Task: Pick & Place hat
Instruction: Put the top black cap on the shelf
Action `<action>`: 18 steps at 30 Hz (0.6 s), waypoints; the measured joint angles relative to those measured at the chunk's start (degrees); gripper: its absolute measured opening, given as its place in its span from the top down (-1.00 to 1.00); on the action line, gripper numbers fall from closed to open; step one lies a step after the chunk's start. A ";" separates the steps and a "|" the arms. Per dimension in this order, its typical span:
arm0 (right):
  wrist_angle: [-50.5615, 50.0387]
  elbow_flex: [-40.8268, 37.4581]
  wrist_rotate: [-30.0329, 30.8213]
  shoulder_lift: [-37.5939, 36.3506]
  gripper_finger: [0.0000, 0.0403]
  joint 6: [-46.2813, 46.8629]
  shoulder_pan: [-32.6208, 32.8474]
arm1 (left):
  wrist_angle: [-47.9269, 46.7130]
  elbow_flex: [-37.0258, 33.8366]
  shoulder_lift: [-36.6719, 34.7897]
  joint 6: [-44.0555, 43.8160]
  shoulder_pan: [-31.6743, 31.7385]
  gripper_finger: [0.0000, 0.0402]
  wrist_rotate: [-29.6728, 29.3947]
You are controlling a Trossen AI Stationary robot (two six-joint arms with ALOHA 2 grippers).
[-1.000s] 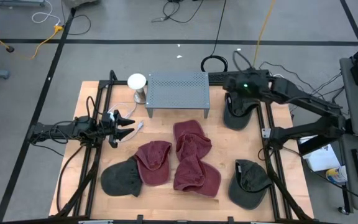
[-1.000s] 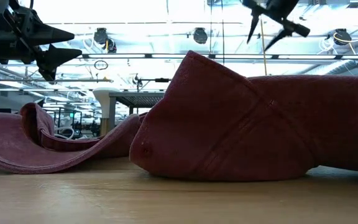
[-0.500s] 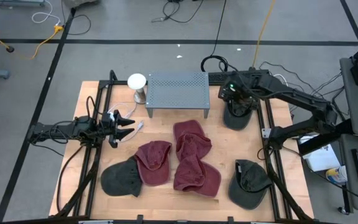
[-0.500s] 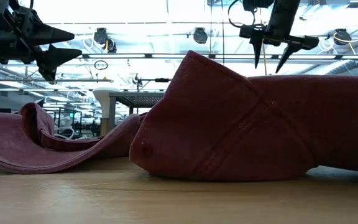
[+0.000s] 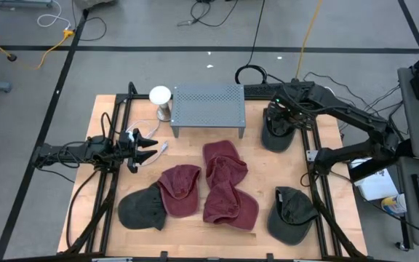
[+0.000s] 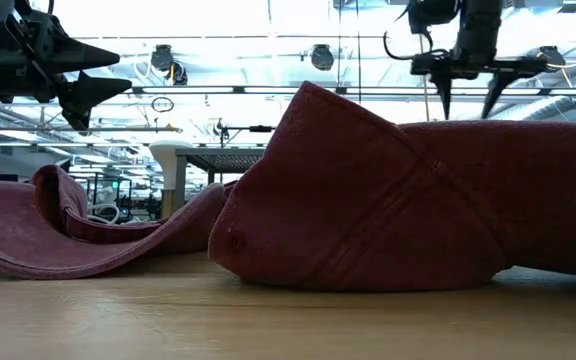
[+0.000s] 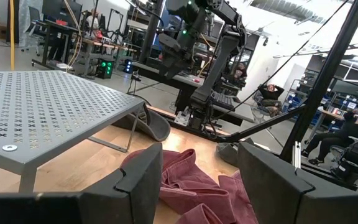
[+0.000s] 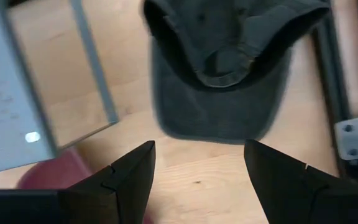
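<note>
A dark grey hat [image 5: 277,135] lies on the wooden table at the far right, brim [image 8: 219,118] flat on the wood. My right gripper [image 5: 278,116] hangs above it, open, pointing nearly straight down, touching nothing [image 8: 199,174]. Red hats [image 5: 224,166] [image 5: 180,189] [image 5: 231,205] lie heaped mid-table, with dark hats at the near left [image 5: 140,209] and near right [image 5: 291,213]. My left gripper [image 5: 150,145] waits open at the table's left, level and empty [image 7: 201,186].
A grey perforated metal stand [image 5: 208,108] stands at the far middle, close beside the right gripper's hat. A white round-topped object [image 5: 160,97] stands left of it. Black frame rails [image 5: 317,167] run along both sides. Bare wood [image 5: 268,171] lies between the heap and the right rail.
My right gripper has come down and toward the table's right edge, over the dark grey hat at the far right. It has tipped from a slant to pointing almost straight down. Its fingers have stayed open. The hats have not moved.
</note>
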 joint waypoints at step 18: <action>-0.57 -11.24 -0.07 -9.75 -0.20 -0.04 -7.99 | 0.00 0.00 0.00 0.00 -0.02 -0.07 0.00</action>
